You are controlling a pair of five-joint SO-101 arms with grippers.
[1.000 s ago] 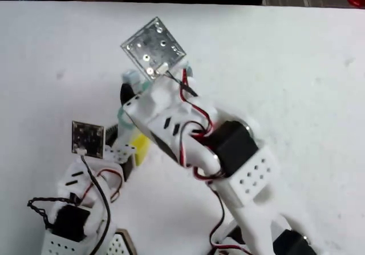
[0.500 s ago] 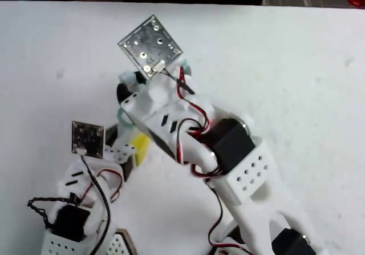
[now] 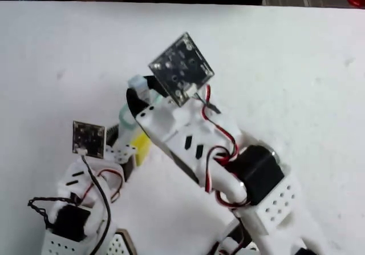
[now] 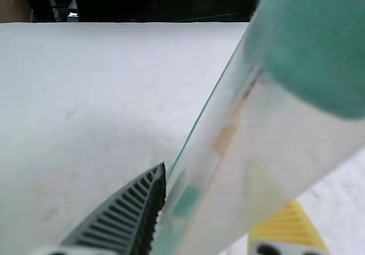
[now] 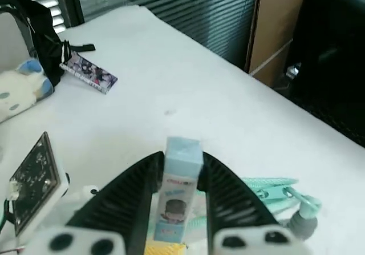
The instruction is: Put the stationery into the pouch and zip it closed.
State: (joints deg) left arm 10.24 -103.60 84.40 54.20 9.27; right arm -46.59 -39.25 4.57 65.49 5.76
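2 arms are crowded together at the middle-left of the white table, and it all comes down to 1 small gap. The right claw is clenched on a pale blue eraser, which stands on end between the black jaws with its long axis running up and out past the tips. The mint-green pouch lies just under and on the near side of that claw, toward the left arm, so I reckon the eraser has to come a bit nearer and go down to get in. The right arm obviously does the dropping, since it already has the thing.

The left claw looks clamped on the pouch, as far as I can make out. The see-through wall runs slantwise between its grey toothed jaw and a yellow piece I take for the other jaw.

The annoying part is that from overhead the right arm covers nearly all of the pouch, leaving just a teal sliver and some yellow showing. A zip pull sticks out at 1 end, but I can't see the mouth itself or whether it's gaping. I also can't tell if any other stationery is already inside.
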